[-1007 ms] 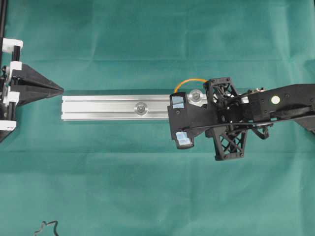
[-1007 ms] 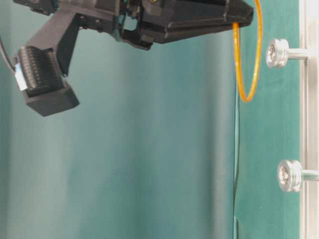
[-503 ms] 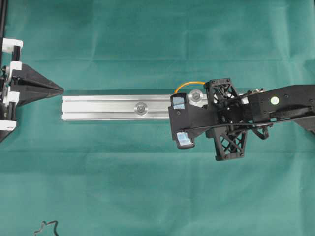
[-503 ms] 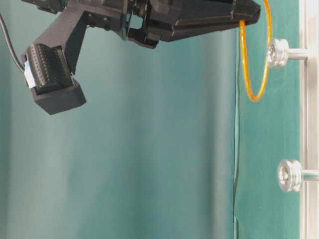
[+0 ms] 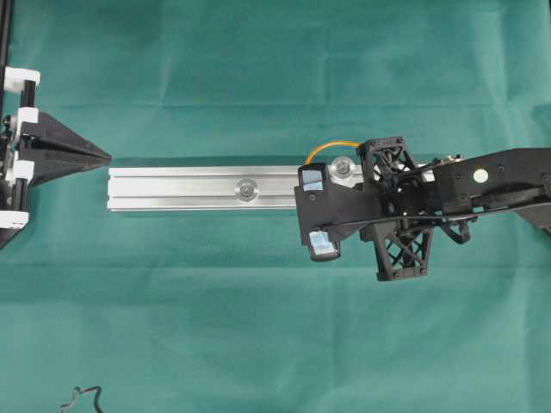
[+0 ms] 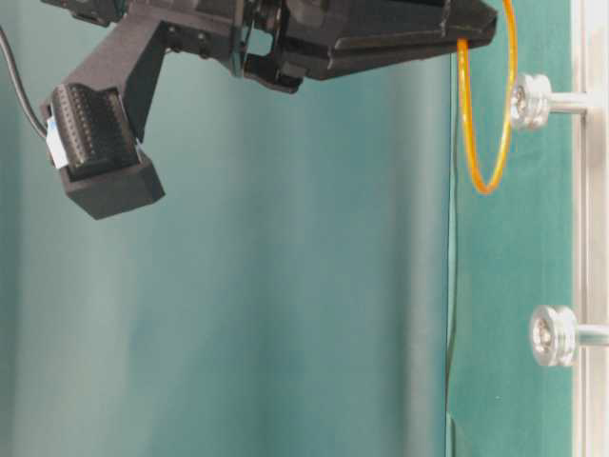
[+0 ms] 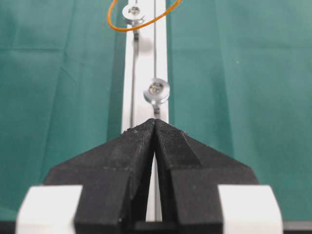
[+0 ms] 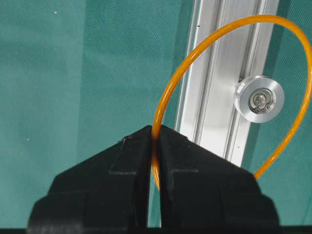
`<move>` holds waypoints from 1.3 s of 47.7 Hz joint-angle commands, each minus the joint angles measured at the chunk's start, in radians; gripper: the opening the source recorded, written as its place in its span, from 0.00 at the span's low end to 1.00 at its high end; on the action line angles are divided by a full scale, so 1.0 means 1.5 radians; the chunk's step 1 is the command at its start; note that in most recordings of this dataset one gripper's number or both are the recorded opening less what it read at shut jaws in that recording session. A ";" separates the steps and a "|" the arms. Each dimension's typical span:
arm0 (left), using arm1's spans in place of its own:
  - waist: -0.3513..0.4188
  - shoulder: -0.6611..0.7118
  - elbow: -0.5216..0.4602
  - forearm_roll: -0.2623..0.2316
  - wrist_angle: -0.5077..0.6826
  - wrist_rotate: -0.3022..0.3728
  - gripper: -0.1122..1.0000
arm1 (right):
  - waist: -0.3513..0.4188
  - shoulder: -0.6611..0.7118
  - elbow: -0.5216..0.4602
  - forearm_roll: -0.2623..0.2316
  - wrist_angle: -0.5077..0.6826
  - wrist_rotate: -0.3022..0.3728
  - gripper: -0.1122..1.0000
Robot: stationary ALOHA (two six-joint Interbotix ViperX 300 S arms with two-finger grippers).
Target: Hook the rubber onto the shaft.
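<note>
The orange rubber (image 8: pixel 195 53) is a thin loop pinched in my right gripper (image 8: pixel 156 131), which is shut on it. Through the loop I see the head of the right shaft (image 8: pixel 259 98) on the silver rail (image 8: pixel 214 73). In the table-level view the rubber (image 6: pixel 485 181) hangs level with that shaft's head (image 6: pixel 530 101), right beside it; I cannot tell whether they touch. From overhead the rubber (image 5: pixel 331 144) arcs past the shaft (image 5: pixel 344 168), and the right gripper (image 5: pixel 366 153) is mostly hidden under its own frame. My left gripper (image 5: pixel 108 157) is shut and empty at the rail's left end.
A second shaft (image 5: pixel 247 188) stands mid-rail, also seen in the left wrist view (image 7: pixel 156 91) and the table-level view (image 6: pixel 555 335). A black cable (image 5: pixel 77 400) lies at the bottom left on the green cloth.
My right gripper has moved the rubber closer to the rail, level with the right shaft's head. It has held still for the last half second. The left arm has not moved.
</note>
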 commanded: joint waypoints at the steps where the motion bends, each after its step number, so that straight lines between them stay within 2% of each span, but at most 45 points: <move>1: -0.001 0.005 -0.019 0.002 -0.003 0.000 0.10 | -0.001 -0.007 -0.007 0.002 -0.004 -0.001 0.15; 62: -0.001 0.005 -0.020 0.002 -0.003 0.000 0.10 | 0.046 -0.007 -0.024 0.009 0.001 0.004 0.15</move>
